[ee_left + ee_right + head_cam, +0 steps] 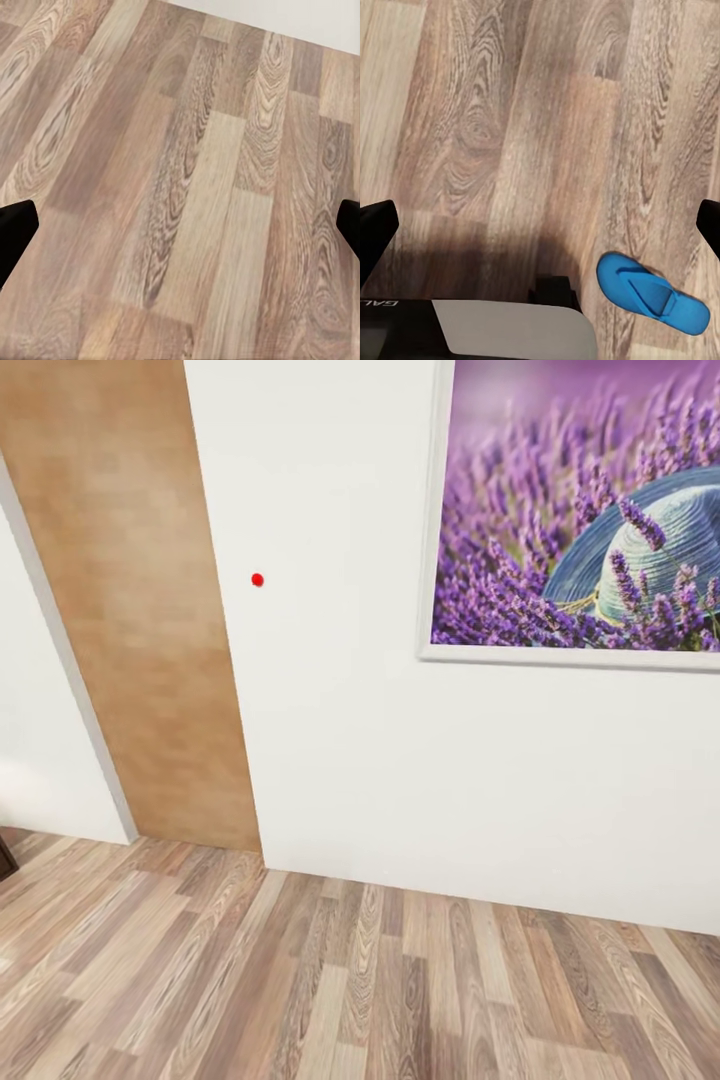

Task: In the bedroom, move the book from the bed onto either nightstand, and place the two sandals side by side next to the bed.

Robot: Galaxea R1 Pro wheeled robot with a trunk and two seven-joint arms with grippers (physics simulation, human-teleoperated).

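- Looking down past the right gripper (540, 225), we find its two dark fingertips at opposite edges of the right wrist view, spread wide with nothing between them; the gripper is open and empty.
- We record one blue sandal (654, 294) lying flat on the wood-plank floor (510, 112), just beside the robot's base (510, 330), strap side up.
- We judge the sandal light, flexible and somewhat slick. A pinch across the strap, or over one side edge of the sole, should serve, since a flat sole offers little height to grasp.
- On the left wrist view, the left gripper (180, 221) likewise stands wide apart over bare floor, holding nothing.
- Farther off, the head view gives what the wrist views lack: a white wall (340, 740), a framed lavender picture (590, 510), a wooden door (130, 610) and a small red dot (257, 579).
- We place the sandal from the right wrist view alone.
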